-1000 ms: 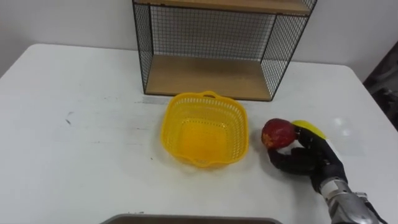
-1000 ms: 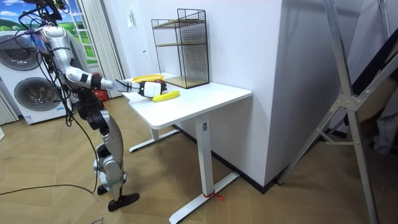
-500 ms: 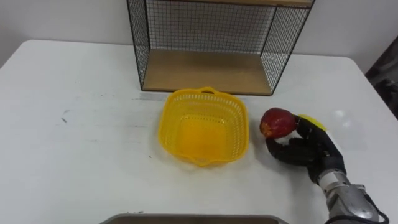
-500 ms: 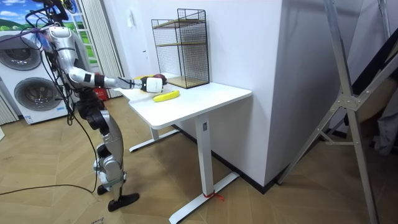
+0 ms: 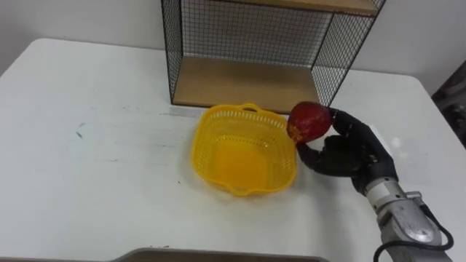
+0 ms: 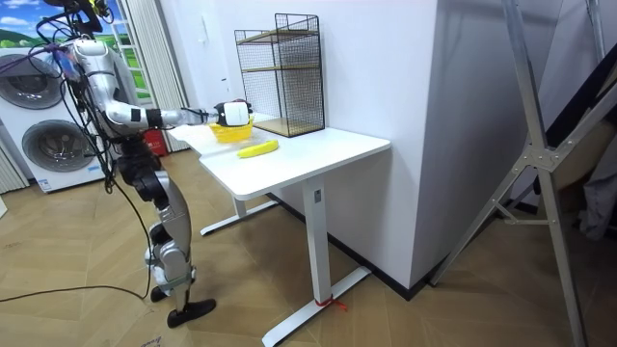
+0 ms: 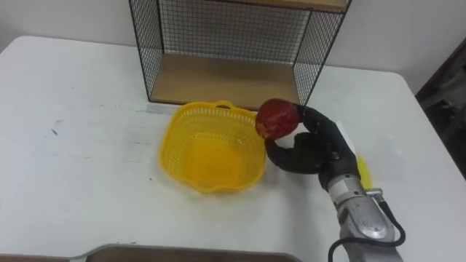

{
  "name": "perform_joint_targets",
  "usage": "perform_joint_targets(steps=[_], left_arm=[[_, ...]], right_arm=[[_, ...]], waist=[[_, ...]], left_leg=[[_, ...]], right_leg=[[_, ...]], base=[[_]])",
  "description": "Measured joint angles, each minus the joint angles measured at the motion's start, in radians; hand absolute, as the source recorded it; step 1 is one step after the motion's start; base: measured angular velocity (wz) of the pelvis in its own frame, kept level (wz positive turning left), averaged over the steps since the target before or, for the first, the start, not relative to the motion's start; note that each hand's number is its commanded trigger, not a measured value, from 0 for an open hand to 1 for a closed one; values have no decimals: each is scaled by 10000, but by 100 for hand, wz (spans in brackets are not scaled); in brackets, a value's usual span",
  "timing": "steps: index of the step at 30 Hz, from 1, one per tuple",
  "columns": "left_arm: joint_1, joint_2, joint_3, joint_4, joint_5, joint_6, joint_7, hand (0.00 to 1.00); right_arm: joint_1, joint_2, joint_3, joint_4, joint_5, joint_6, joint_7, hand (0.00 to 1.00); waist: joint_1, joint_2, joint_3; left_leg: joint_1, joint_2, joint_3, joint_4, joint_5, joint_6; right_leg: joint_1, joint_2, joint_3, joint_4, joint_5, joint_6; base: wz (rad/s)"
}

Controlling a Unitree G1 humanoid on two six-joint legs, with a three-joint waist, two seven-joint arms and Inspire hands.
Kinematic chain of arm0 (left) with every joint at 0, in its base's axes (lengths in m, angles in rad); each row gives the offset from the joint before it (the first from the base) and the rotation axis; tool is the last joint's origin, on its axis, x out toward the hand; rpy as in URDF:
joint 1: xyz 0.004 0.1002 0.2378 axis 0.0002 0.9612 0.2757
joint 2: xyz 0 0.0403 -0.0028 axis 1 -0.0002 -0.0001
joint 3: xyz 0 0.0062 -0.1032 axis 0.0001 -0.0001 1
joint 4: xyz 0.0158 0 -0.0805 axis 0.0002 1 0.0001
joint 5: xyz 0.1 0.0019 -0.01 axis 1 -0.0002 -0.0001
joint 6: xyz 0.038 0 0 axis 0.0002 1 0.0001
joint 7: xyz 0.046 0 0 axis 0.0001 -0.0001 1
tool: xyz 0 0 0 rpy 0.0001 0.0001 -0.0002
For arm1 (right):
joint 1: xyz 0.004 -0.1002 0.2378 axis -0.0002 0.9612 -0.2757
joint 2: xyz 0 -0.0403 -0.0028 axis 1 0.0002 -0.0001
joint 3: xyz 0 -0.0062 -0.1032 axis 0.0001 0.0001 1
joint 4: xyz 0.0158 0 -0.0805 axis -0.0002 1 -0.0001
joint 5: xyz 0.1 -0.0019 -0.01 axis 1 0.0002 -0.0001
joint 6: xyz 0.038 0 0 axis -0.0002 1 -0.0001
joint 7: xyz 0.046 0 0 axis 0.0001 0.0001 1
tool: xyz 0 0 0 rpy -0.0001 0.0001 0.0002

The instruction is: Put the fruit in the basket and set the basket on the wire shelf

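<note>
The wire shelf stands on the table beyond the right hand, and its lower wooden board is bare, so the last step of your task is not yet done. The yellow basket sits on the table just to the left of the hand, in front of the shelf, and you can see nothing inside it.

The hand has its dark fingers and thumb curled around a red fruit, which looks like an apple. It holds the fruit up at the fingertips, at the basket's near rim on the hand's side. I cannot tell whether the fruit is already over the inside or just beside the rim. A banana lies on the table behind the hand, close to the wrist on the side away from the basket, and nothing holds it.

So I judge that you are early in the task. The first fruit is lifted but not released. After it, you have to bring the banana, and then carry the basket to the shelf.

No label or writing on these things can be read.
</note>
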Motion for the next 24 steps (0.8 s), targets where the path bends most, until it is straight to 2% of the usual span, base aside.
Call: perform_joint_targets(steps=[5,6,7,8,16,24], left_arm=[[-138,7,-14,177,11,-23,-14,0],[-141,7,-13,189,9,-23,-16,0],[-137,7,-10,184,9,-22,-31,0],[-141,7,-12,179,10,-12,-46,0],[-286,46,-250,160,2,70,-54,0],[-446,51,-290,160,3,94,-52,0]], right_arm=[[-161,-33,11,-409,-572,-2,39,100],[-159,-40,17,-499,-663,-1,52,84],[-157,-54,21,-735,-890,-1,63,47],[-158,-55,23,-984,-1193,-1,66,0],[-343,-51,735,-1346,-1957,95,75,0],[-584,-48,787,-1346,-1957,101,81,0]], waist=[[121,16,13],[148,17,13],[195,12,8],[221,-8,14],[259,-19,8],[267,14,28]], left_leg=[[-49,14,10,3,-1,-4],[-52,15,29,5,0,-5],[-97,19,70,10,1,-5],[-116,17,80,11,1,-5],[-126,16,81,7,1,-4],[-124,20,77,3,1,-4]], right_leg=[[-48,18,1,8,4,-7],[-70,19,15,10,5,-8],[-136,26,57,19,6,-10],[-159,26,76,15,8,-12],[-159,25,116,-15,7,-11],[-158,28,124,-7,8,-11]], base=[[1],[-9],[-9],[-6],[0],[0]])
